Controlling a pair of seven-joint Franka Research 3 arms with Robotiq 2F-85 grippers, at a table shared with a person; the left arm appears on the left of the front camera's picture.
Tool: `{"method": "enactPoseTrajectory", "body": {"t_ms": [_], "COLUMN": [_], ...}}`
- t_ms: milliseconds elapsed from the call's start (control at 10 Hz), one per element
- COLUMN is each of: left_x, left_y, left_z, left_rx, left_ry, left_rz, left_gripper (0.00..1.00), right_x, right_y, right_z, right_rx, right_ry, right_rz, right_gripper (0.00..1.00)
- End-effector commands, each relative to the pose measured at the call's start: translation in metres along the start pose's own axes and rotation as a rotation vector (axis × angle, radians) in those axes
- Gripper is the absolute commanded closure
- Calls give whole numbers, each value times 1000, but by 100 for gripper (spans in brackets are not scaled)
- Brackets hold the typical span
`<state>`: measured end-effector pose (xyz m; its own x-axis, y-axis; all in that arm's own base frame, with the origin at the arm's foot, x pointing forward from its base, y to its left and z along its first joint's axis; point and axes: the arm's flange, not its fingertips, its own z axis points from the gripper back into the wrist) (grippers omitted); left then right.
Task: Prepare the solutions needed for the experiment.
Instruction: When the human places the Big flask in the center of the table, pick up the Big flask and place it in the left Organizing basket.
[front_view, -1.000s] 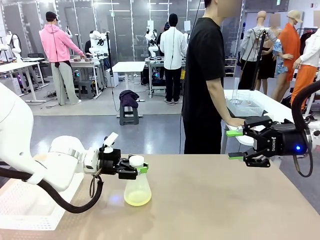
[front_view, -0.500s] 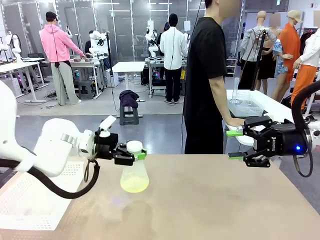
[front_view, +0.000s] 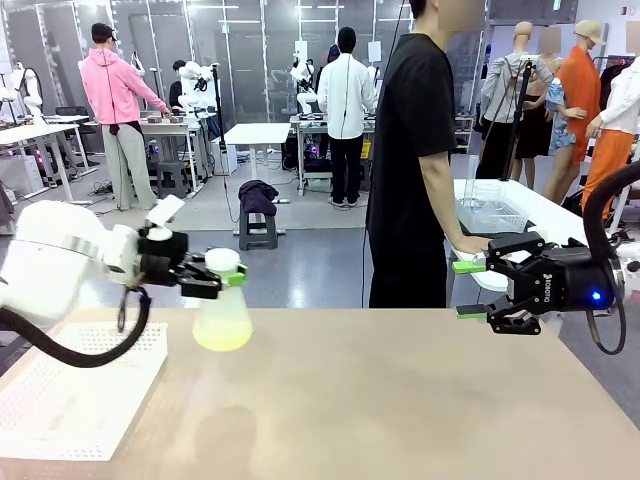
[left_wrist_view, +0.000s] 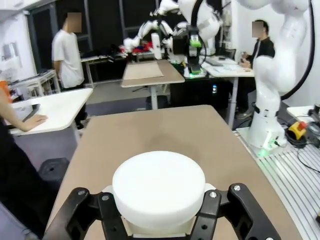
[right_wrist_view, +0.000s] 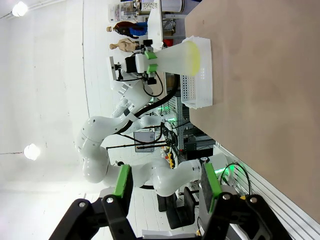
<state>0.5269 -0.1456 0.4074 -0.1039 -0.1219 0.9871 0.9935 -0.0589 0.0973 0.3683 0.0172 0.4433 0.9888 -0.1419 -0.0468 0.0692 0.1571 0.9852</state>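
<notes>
Left pincer (front_view: 222, 280) clenched on flask (front_view: 222, 318) neck, now lifted off surface (front_view: 400, 400), carried toward left edge over white tray (front_view: 70, 390); solutions (front_view: 222, 338) pooled inside. Transfer underway. Right pincer (front_view: 470, 290) released, idle at far right edge.

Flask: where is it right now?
Front view: the flask hangs above the table's left side, its neck clamped in the left gripper, beside the white tray.

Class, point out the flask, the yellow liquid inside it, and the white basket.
flask (front_view: 222, 305): front view, on its frosted neck.
yellow liquid (front_view: 222, 339): front view, at the flask's bottom.
white basket (front_view: 75, 385): front view, on its perforated wall.
</notes>
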Motion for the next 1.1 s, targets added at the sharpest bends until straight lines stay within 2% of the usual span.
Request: {"method": "enactPoseTrajectory", "body": {"t_ms": [0, 300, 500, 700, 1000], "left_x": [15, 7, -6, -26, -50], "left_y": [-15, -35, -53, -64, -77], "left_z": [51, 126, 171, 194, 204], "left_rx": [66, 279, 422, 490, 505], "left_ry": [-32, -34, -2, -19, -15], "left_rz": [-9, -28, -14, 27, 65], "left_gripper": [94, 94, 94, 94, 94], "right_x": [1, 1, 1, 1, 1], "right_y": [2, 2, 2, 2, 2], "right_z": [-1, -1, -1, -1, -1], "right_rx": [13, 13, 13, 13, 13], "right_ry": [-1, -1, -1, -1, -1], "right_rz": [0, 0, 0, 0, 0], "right_gripper": [30, 30, 30, 30, 30]}}
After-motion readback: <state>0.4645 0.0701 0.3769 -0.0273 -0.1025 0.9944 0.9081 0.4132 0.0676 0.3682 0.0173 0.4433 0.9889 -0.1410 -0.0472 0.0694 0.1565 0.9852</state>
